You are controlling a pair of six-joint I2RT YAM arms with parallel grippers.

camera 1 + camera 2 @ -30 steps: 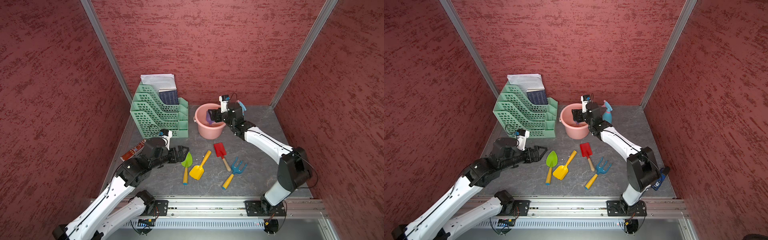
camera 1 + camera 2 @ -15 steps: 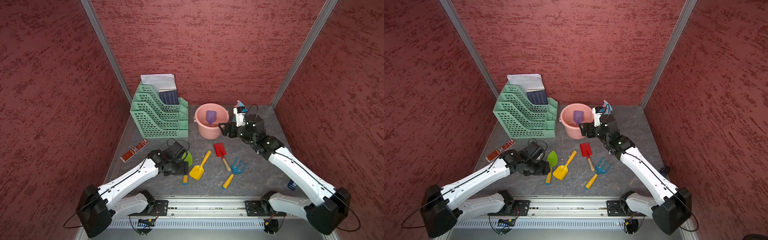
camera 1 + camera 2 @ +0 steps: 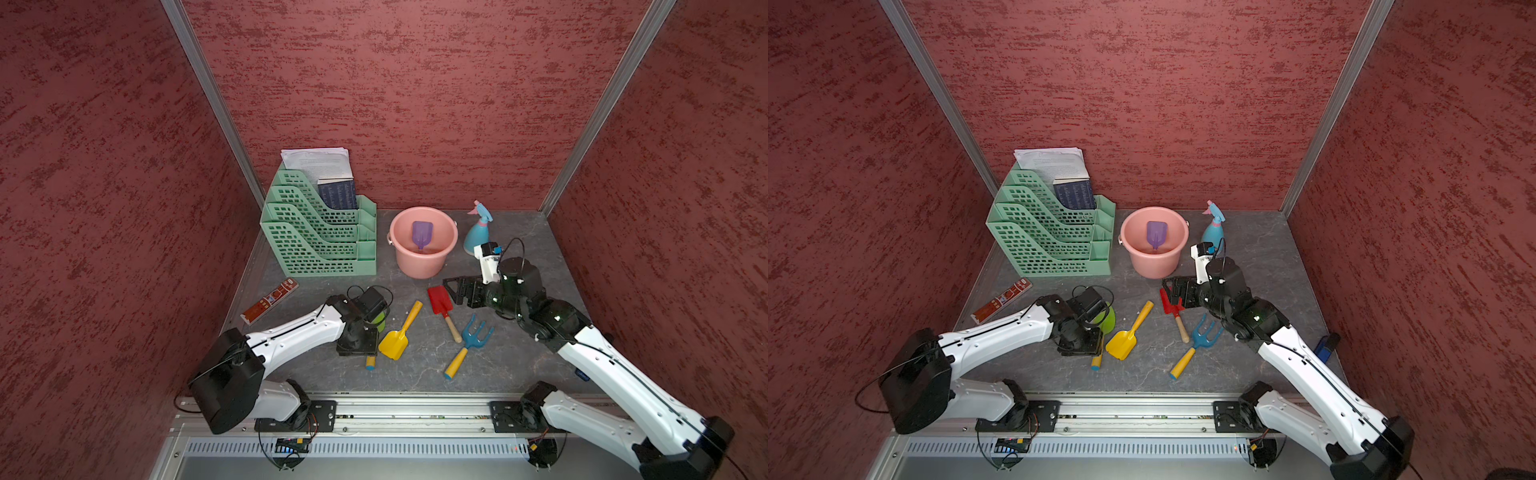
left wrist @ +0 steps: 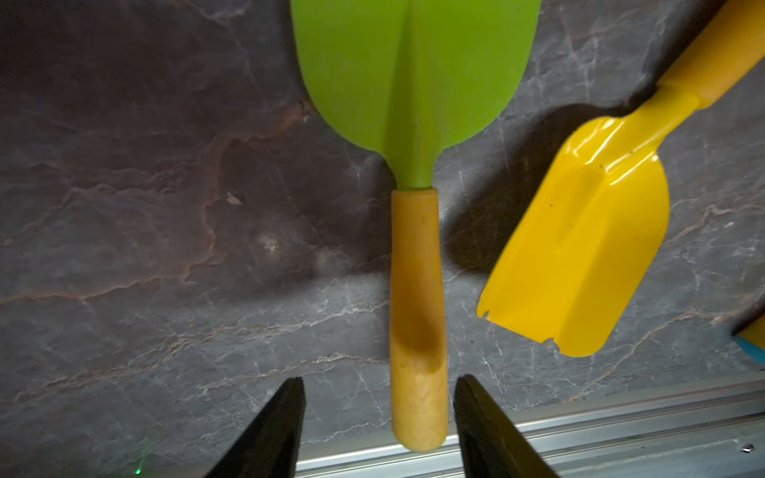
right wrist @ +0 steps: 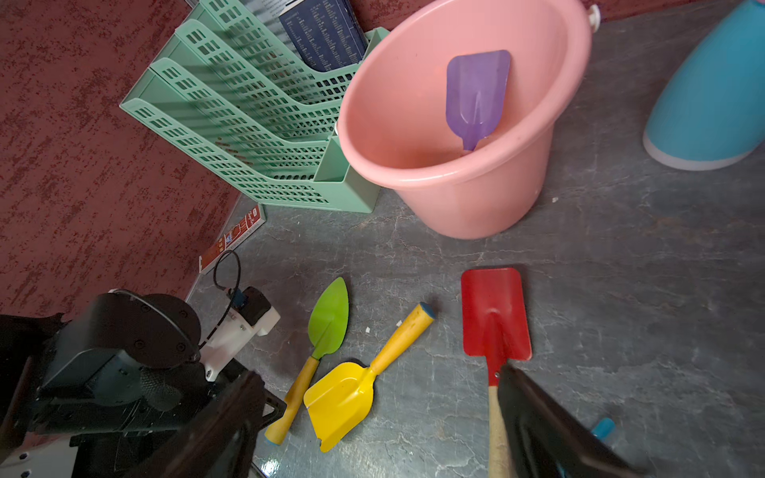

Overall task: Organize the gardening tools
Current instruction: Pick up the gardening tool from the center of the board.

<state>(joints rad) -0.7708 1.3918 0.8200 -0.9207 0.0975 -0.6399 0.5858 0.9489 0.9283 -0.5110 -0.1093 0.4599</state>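
A purple scoop (image 3: 1156,235) stands in the pink bucket (image 3: 1152,266) at the back of the grey tabletop (image 3: 1266,249), with a spray bottle (image 3: 1213,228) just beside it. In front lie a yellow scoop (image 3: 1126,337), a red spade (image 3: 1167,305) and a blue fork (image 3: 1202,338). The left pincer (image 3: 1088,347) sits over the green trowel (image 3: 1108,319), and the right pincer (image 3: 1173,293) hangs over the spade's blade.

1. Yellow scoop (image 4: 579,248) is showing a glossy blade.
2. Green leaf trowel (image 4: 414,124) is looking matt, its handle wood-like.
3. Pink bucket (image 5: 476,194) is looking smooth plastic.
4. Tabletop (image 4: 165,207) is showing matt stone veining.
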